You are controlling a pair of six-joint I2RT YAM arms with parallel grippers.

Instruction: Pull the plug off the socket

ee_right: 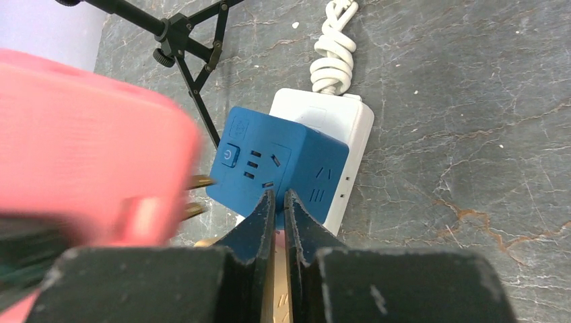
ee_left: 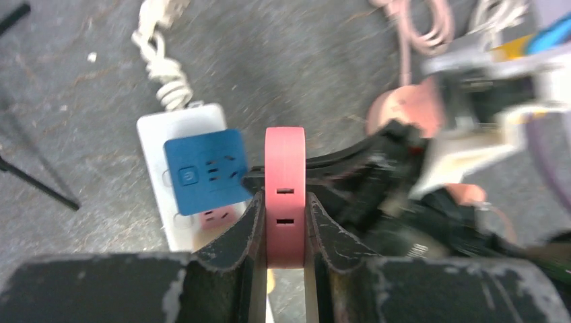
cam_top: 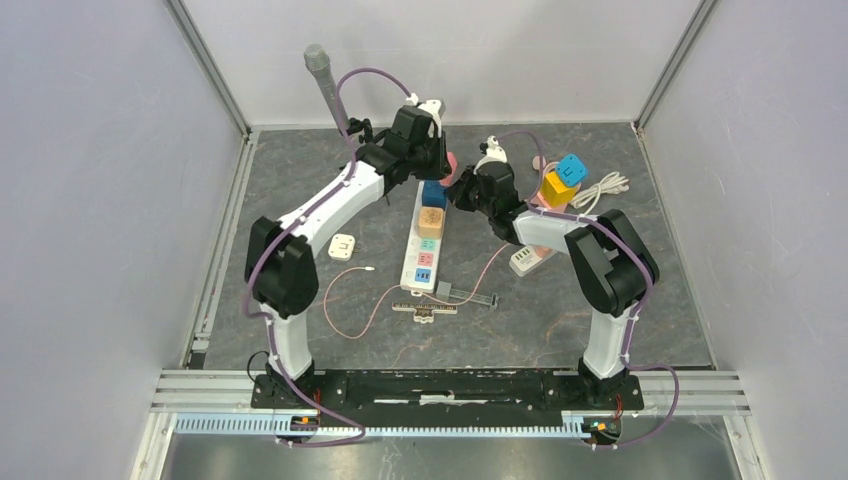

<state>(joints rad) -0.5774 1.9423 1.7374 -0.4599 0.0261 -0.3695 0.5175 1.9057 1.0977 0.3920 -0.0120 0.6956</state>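
Within left pincer, flat pink plug

Pink plug, blue cube, seemingly tan block

In the right wrist view we see the pink plug only as a large blurred shape, cut off by the left edge; of its pins only the brass tips show. The blue cube adapter hides much of the white power strip beneath it. In the left wrist view the right arm is a blur, and we cannot separate its parts. From above, the left gripper covers most of the plug.
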